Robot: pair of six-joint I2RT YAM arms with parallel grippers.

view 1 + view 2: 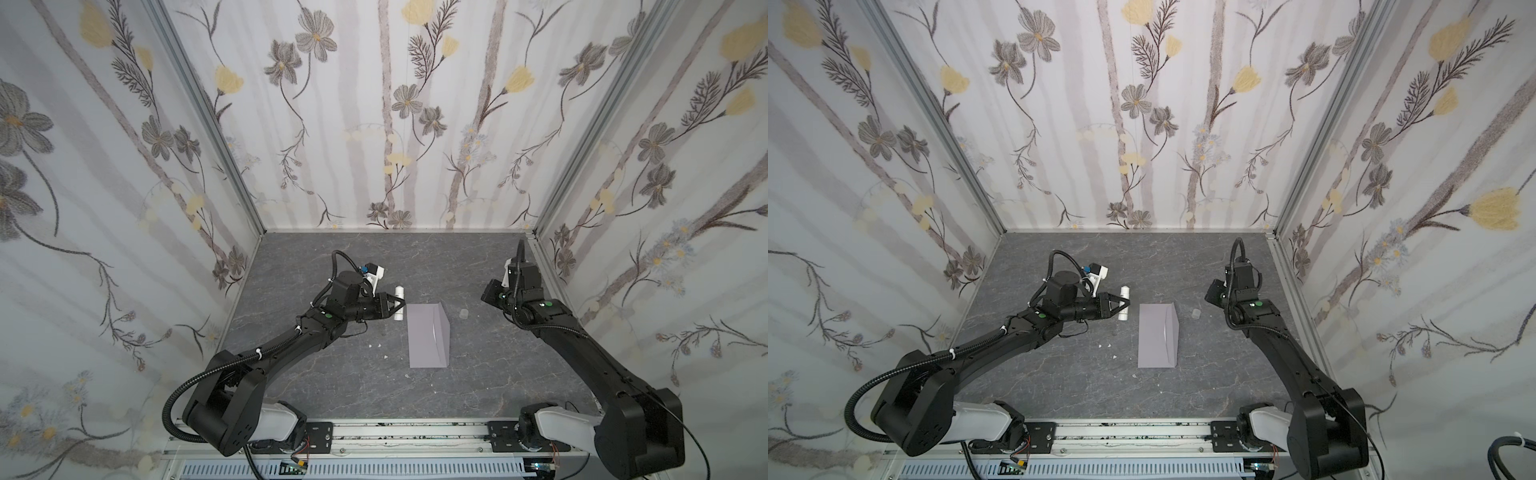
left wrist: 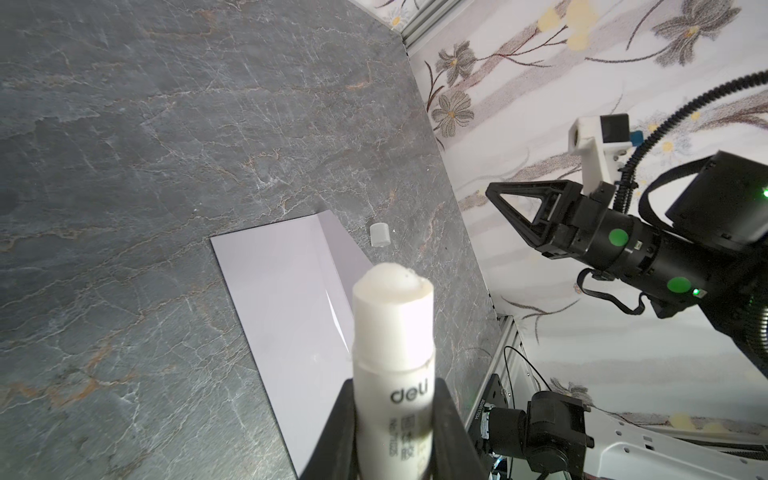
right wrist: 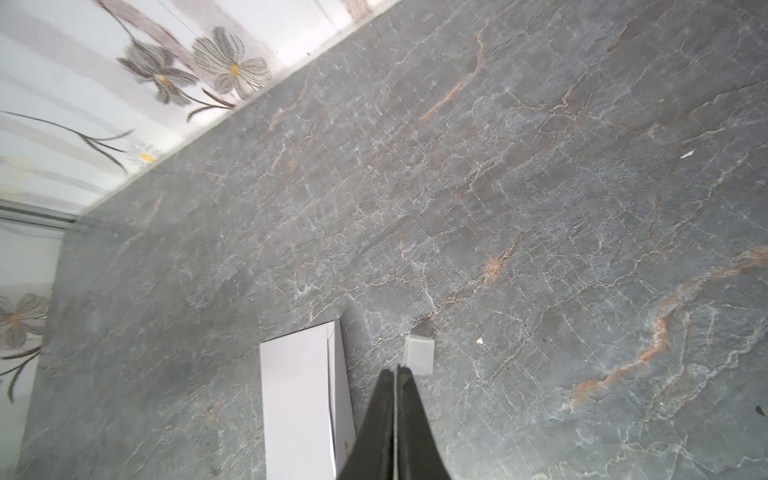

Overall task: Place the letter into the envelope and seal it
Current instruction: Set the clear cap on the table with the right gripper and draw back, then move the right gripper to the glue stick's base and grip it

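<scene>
Envelope [image 1: 428,334] lies flat mid-table [image 1: 332,374], in view of all four cameras. No letter shows anywhere, so you can take it as already inside: insertion looks done. The flap runs along the long edge on the cap's side and is open, sticking outward. It looks slightly raised, and it is not stuck down. Sealing is what's left.

Glue stick [image 2: 392,332] is uncapped with the glue tip exposed. Its cap [image 1: 464,313] sits on the table just beside the envelope, on the right arm's side.

Left jaws pinch the glue stick around its body. Left arm [image 1: 291,340] reaches in high, with the stick up near the envelope's far left corner and not touching the paper.

Right jaws are pressed together on nothing. Right arm [image 1: 582,345] is raised near the right wall, well apart from the envelope and pointing down toward the cap area.

Your next step is probably glue on the flap, then pressing it down.
</scene>
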